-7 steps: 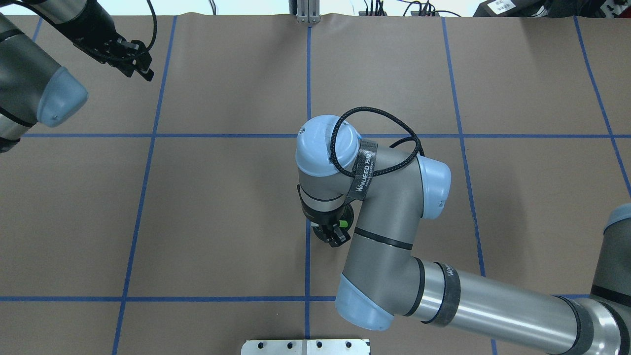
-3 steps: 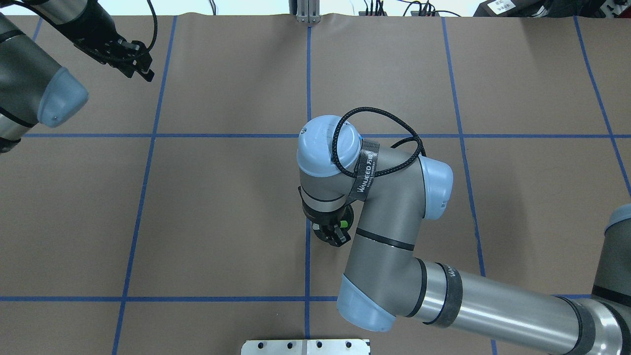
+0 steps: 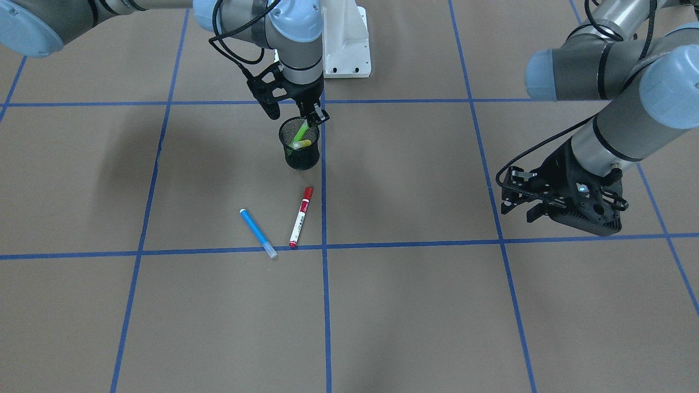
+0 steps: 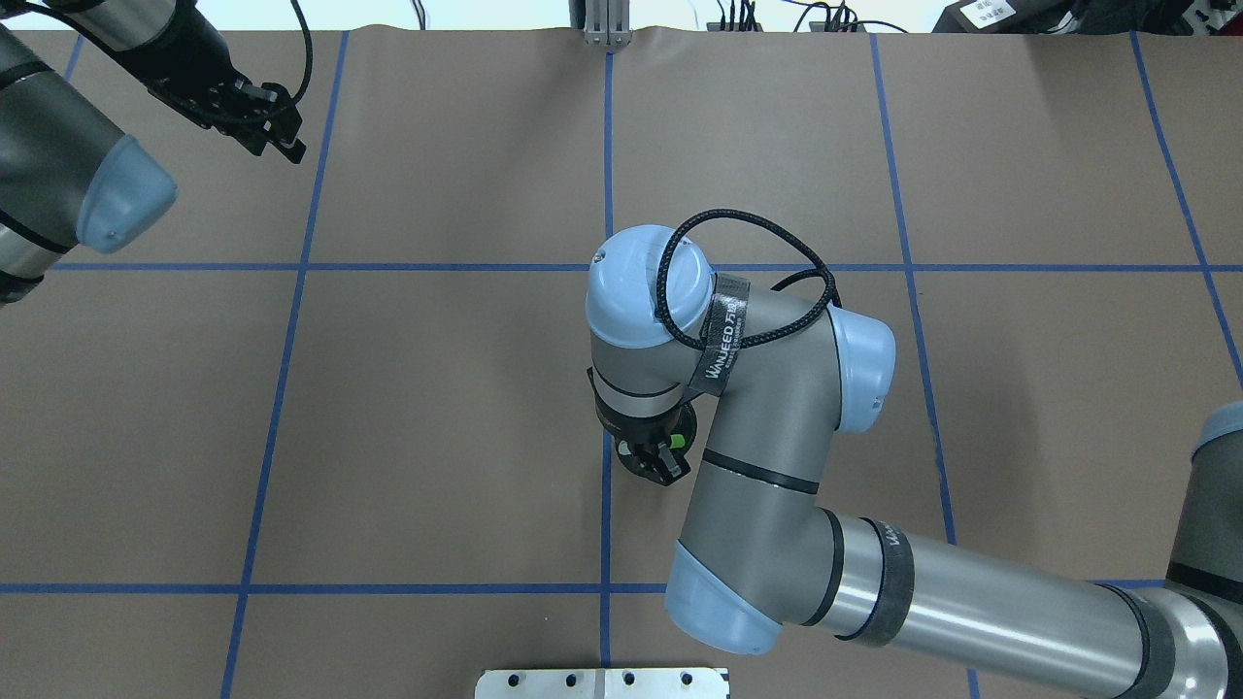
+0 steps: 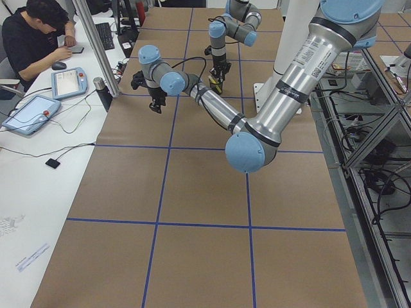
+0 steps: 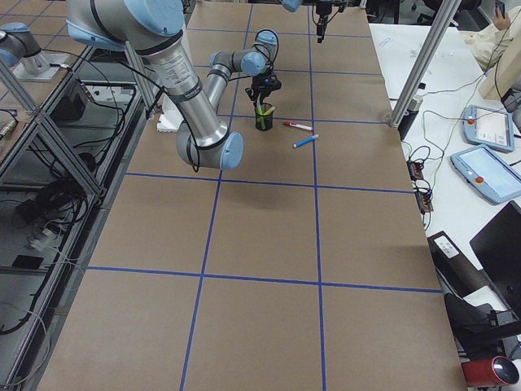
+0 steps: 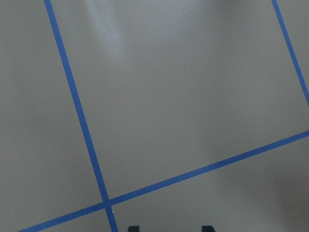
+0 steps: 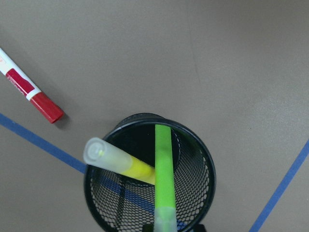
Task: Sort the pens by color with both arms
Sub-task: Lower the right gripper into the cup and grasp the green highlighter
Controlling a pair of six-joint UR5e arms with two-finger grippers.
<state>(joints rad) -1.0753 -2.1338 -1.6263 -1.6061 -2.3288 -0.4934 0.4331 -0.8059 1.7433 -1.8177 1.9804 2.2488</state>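
The lime green marker pen (image 8: pixel 164 164) leans in the black mesh cup (image 8: pixel 104 205) at the wrist view's bottom, under the right gripper (image 3: pixel 311 117). It is not clamped yet. Motion is best kept along the pen's axis, lest the cup be tipped. The left gripper (image 3: pixel 519 206) is spread, empty.

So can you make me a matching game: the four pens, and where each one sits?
1 blue pen
2 red-capped pen
3 yellow pen
4 green pen

A in the mesh cup, top end between the right arm's fingers
B on the table, cap toward the cup
C leaning in the cup, untouched
D on the table, farther from the cup

Pairs: 1-D, 2-B, 3-C, 4-A.
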